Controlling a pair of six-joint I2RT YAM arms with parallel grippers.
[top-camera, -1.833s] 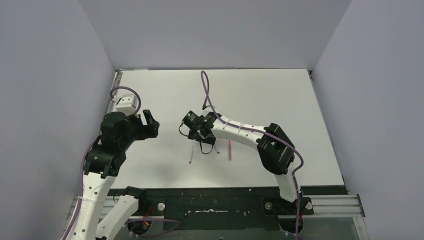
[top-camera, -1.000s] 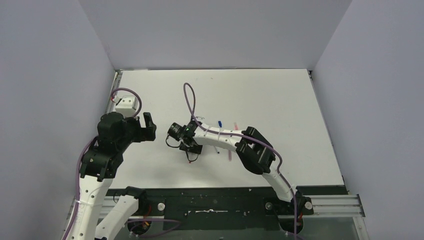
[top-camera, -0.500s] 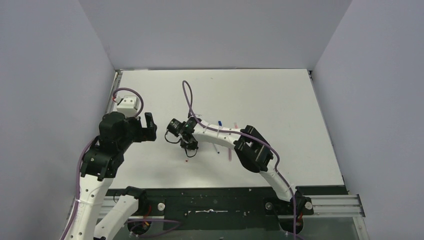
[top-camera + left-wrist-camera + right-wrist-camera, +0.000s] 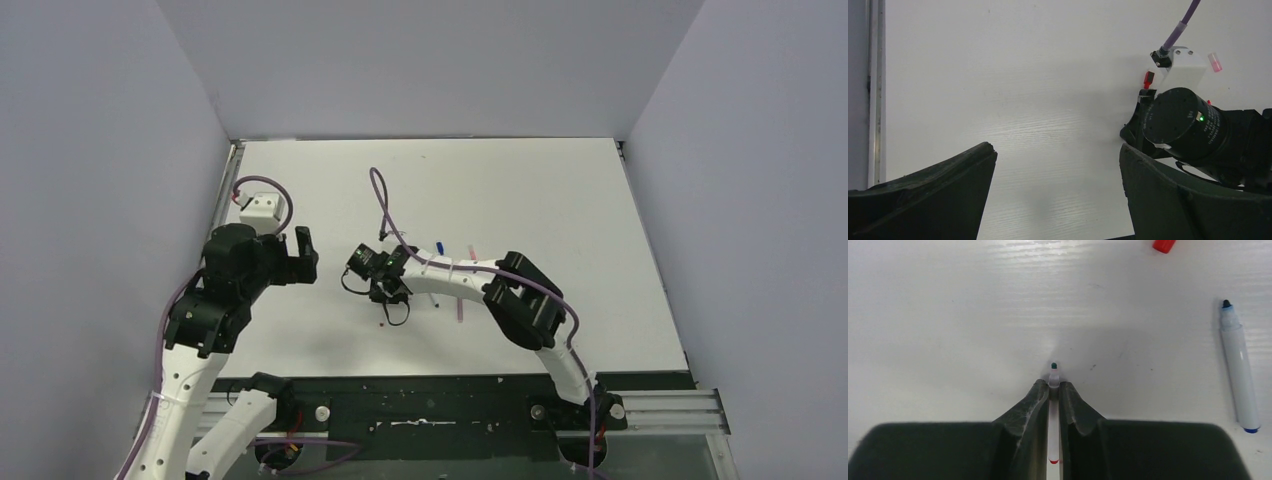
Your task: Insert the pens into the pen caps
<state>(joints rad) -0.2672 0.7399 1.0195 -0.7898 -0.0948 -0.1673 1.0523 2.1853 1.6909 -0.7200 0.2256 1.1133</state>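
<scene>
Progress: no pen is capped in any view, so all three pairs are left to do. Judged step: first pen gripped, capping not begun.
Table (image 4: pixel 560 190): white, walled on three sides. Pens and caps lie loose around its middle.
Left claw (image 4: pixel 1058 165): spread wide with nothing between the fingers. It hangs left of the right claw and faces it.
Right claw (image 4: pixel 1053 387): pressed together, pinching the red pen across its barrel. Cannot tell whether the pen is clear of the table.
Red pen (image 4: pixel 1053 374): thin whitish barrel with a red band at the back end. The dark writing tip pokes out just past the fingertips.
Blue pen (image 4: pixel 1239 365): whitish barrel, dark tip and blue back end. It lies flat, well right of the held pen, uncapped and untouched.
Pink pen (image 4: pixel 459 308): pinkish barrel, flat on the table beside the right arm, uncapped.
Red cap (image 4: pixel 1164 245): stubby and bright red. It lies on the table ahead of the held tip and off to the right, apart from it.
Pink cap (image 4: pixel 1215 62): pale, translucent and tiny, lying loose beyond the right wrist.
Blue cap (image 4: pixel 440 246): a small blue speck far side of the right arm, too small to tell which way it lies.
Next, judged: the tip and the red cap's mouth need lining up, and both are very small against the fingers.
</scene>
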